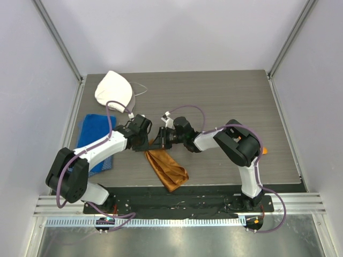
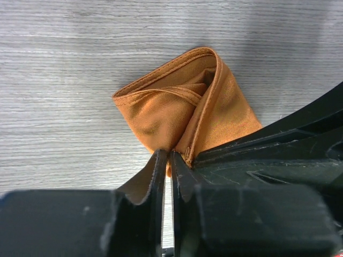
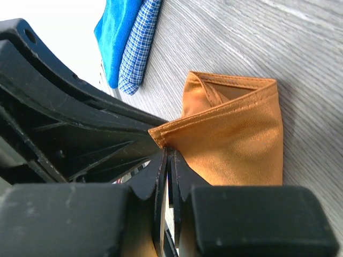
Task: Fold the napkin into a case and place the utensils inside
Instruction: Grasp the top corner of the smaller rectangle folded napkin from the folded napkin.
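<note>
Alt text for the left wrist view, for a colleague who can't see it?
The left gripper is shut on the edge of a rust-orange fabric napkin, loosely folded with stitched hems showing, against the grey wood-grain table. The right gripper's black fingers reach in from the right to the same edge.

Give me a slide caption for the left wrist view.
Left gripper shut on the folded rust-orange napkin, grey wood-grain table behind.

Left hand (image 2: pixel 167 156), right hand (image 3: pixel 168 154) facing, tips nearly touching, both clamped on napkin (image 2: pixel 177 101).
</note>
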You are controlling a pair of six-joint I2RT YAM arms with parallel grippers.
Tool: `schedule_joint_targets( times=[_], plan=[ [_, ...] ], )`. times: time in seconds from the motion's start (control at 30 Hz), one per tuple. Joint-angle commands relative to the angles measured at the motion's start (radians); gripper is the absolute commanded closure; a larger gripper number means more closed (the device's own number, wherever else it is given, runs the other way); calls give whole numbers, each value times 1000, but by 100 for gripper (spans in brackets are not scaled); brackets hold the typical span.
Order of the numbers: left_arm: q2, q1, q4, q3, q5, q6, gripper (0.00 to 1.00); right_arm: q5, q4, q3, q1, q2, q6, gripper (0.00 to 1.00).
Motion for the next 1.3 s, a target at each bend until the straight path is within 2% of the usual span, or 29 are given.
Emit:
schedule_joint_targets(
  times=[0.0, 0.23, 0.5, 0.6, 0.77, 0.97, 1.07, 1.1, 1.13, 1.2, 1.27],
  plan=[
    [-13, -3, 18, 14, 8, 4, 91, 4, 7, 44, 7, 23, 6, 88],
    [-59, -3, 4, 8, 19, -1, 100, 12, -9, 75, 5, 60, 3, 88],
    [-93, -3, 80, -38, 121, -38, 100, 32, -62, 122, 40, 101, -23, 88],
    [-101, -3, 84, -52, 100, -55, 100, 69, -121, 151, 42, 121, -55, 88],
    [-95, 0, 33, -47, -32, -49, 100, 93, -230, 139, 34, 69, -156, 88],
    [-151, 0, 4, -43, -24, -55, 100, 89, -279, 121, 33, -17, -179, 87],
    [-176, -2, -30, -55, -37, -52, 86, 81, -302, 139, 28, -26, -182, 87],
    [-182, -2, -42, -60, -50, -55, 77, 79, -304, 139, 28, -29, -181, 87],
    [-185, -2, -59, -70, -64, -56, 73, 79, -290, 136, 28, -31, -176, 87],
    [-176, -2, -61, -84, -60, -58, 65, 79, -279, 141, 27, -31, -162, 87],
    [-161, -3, -61, -87, -52, -56, 62, 69, -270, 150, 28, -23, -155, 87]
  ],
)
